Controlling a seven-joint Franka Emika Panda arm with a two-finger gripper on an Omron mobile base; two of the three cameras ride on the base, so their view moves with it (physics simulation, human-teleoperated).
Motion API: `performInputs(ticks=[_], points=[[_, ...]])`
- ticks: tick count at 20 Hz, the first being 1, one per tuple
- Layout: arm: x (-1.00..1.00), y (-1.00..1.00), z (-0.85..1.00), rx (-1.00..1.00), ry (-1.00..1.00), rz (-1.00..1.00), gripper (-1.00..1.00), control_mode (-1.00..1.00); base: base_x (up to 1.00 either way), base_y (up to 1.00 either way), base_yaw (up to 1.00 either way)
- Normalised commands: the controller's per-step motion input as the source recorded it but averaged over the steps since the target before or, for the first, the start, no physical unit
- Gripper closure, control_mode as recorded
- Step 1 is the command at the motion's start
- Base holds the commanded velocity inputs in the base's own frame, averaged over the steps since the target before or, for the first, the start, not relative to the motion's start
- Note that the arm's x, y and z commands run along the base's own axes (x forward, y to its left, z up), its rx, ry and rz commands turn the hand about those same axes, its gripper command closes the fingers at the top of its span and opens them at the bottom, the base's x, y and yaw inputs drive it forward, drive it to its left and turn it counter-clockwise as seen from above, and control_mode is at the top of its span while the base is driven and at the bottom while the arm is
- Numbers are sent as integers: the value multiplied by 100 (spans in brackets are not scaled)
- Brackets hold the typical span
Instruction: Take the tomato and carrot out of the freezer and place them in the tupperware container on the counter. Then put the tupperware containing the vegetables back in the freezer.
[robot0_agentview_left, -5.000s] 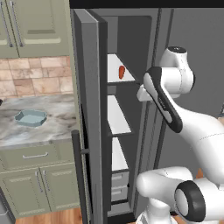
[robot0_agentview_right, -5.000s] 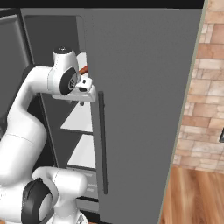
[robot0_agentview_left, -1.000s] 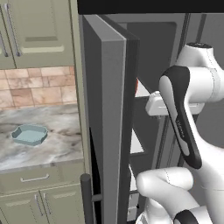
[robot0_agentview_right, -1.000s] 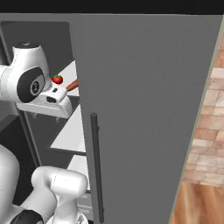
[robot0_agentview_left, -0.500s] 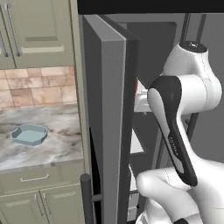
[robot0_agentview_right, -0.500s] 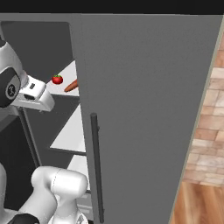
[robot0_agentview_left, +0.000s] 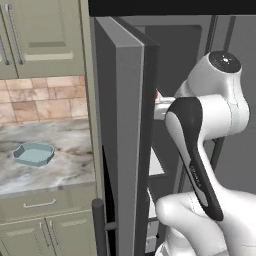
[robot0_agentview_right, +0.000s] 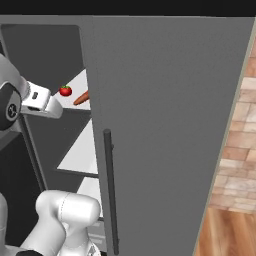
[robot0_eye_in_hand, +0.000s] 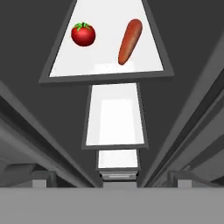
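- Small round bright red tomato with a tiny green top, resting on the white upper shelf of the tall dark grey freezer; ahead of the pincer and toward the left of the hand view, not touched.
- Short tapered orange-red carrot lying flat on the same shelf, just beside the tomato and apart from it; ahead of the pincer, a little right of its centre line.
- Long axis of the carrot running nearly front to back along the shelf in the hand view, slightly slanted; thick rounded end farther from the pincer, thin tip nearer.
- Both vegetables lying loose, so likely reachable from above or from the front without shifting anything else.
- Two-finger pincer spread wide and empty, hanging in front of the shelf's near edge with the hand camera looking down the stack of white shelves; probably lining up for a first pick.
- Freezer door swung open, dark bar handle on its outer face, leaving the shelves open to the arm.
- Shallow pale blue-grey octagonal tupperware container, lidless and empty, waiting on the grey-white veined marble counter, well off to the pincer's left beyond the open door.
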Motion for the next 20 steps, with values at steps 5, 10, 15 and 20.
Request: performInputs(ticks=[5, 10, 15, 20], points=[[47, 0, 0, 0, -18, 0, -100, -100, 0, 0, 0], [53, 0, 0, 0, -14, -1, -100, -100, 0, 0, 0], [43, 0, 1, 0, -8, -2, -100, -100, 0, 0, 0], [44, 0, 0, 0, 0, -8, -100, -100, 0, 0, 0]])
